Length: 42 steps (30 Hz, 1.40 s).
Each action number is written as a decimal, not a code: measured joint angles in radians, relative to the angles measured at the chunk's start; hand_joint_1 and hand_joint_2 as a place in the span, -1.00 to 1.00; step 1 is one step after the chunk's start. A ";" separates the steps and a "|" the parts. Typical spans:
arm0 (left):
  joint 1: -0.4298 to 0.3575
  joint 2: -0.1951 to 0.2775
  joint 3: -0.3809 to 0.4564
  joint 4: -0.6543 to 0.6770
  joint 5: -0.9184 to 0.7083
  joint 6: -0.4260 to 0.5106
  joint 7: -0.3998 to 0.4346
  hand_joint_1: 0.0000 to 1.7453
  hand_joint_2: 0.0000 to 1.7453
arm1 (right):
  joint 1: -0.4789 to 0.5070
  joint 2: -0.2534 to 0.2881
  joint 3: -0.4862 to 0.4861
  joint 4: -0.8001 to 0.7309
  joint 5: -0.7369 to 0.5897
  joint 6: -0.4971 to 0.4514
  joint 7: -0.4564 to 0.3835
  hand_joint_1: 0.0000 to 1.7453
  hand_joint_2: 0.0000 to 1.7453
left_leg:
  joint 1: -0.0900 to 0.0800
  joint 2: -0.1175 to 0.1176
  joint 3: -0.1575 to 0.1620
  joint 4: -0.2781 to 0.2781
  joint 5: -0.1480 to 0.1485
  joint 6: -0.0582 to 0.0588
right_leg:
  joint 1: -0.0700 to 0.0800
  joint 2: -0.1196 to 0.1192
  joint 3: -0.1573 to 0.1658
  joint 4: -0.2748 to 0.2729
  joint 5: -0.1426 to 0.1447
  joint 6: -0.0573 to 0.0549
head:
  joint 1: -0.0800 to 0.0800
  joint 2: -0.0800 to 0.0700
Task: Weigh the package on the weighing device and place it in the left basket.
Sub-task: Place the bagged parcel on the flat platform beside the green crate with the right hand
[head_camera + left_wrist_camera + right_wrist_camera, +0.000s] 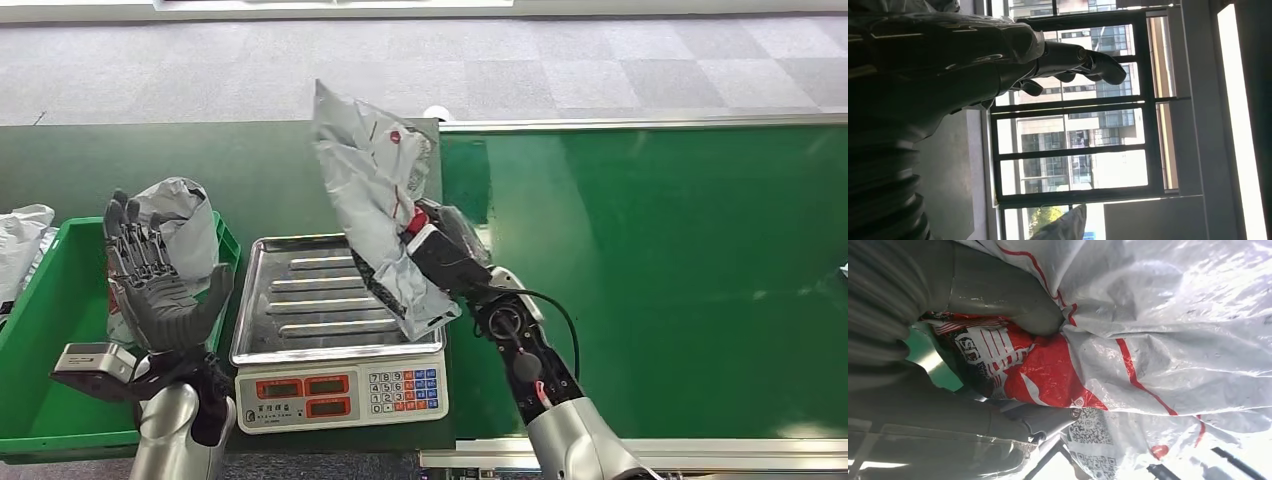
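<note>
We see the head view evenly lit and sharp, with glare on the green belt [650,270]. Bright windows [1073,165] leave the left robot hand [998,65] silhouetted. The package [1168,350] gleams, blurred close up.

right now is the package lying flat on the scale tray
No, the right hand holds the package upright above the scale tray.

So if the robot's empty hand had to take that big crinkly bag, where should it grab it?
Probably the upper half of the grey package, coming from the robot's left. That part stands free above the scale tray, while the right hand already grips the middle. The left hand is open above the green basket, so its fingers could pinch the soft crumpled plastic.
</note>
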 joint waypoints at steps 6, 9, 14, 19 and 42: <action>-0.006 0.004 0.013 -0.023 -0.007 0.013 0.003 -1.00 1.00 | -0.029 0.033 0.138 0.053 0.095 -0.029 0.016 1.00 1.00 | 0.000 0.000 0.000 0.000 0.000 0.000 | 0.000 0.000 0.000 0.000 0.000 0.000 | 0.000 0.000; -0.005 0.005 0.021 -0.033 -0.010 0.017 0.004 -1.00 1.00 | -0.039 0.040 0.191 0.067 0.133 -0.027 0.028 0.66 1.00 | -0.001 0.000 0.000 0.000 0.000 0.000 | -0.001 0.000 0.000 0.000 0.000 0.000 | 0.000 0.000; 0.009 0.005 0.031 -0.050 -0.011 0.026 0.006 -1.00 1.00 | -0.053 0.046 0.244 0.086 0.155 -0.029 0.062 -1.00 1.00 | -0.001 0.000 0.000 0.000 0.000 0.000 | -0.001 0.000 0.000 0.000 0.000 0.000 | 0.000 0.000; 0.045 0.001 0.047 -0.084 -0.015 0.038 0.006 -1.00 1.00 | -0.060 0.046 0.263 0.103 0.160 -0.067 0.109 -1.00 1.00 | -0.001 0.000 0.000 0.000 0.000 0.000 | 0.000 0.000 0.000 0.000 0.000 0.000 | 0.000 0.000; 0.079 0.000 0.066 -0.115 -0.041 0.028 0.027 -1.00 1.00 | -0.054 0.034 0.265 0.089 0.087 -0.068 0.070 -1.00 1.00 | -0.001 0.000 0.000 0.000 0.000 0.000 | -0.001 0.000 -0.001 0.000 0.000 0.000 | 0.000 0.000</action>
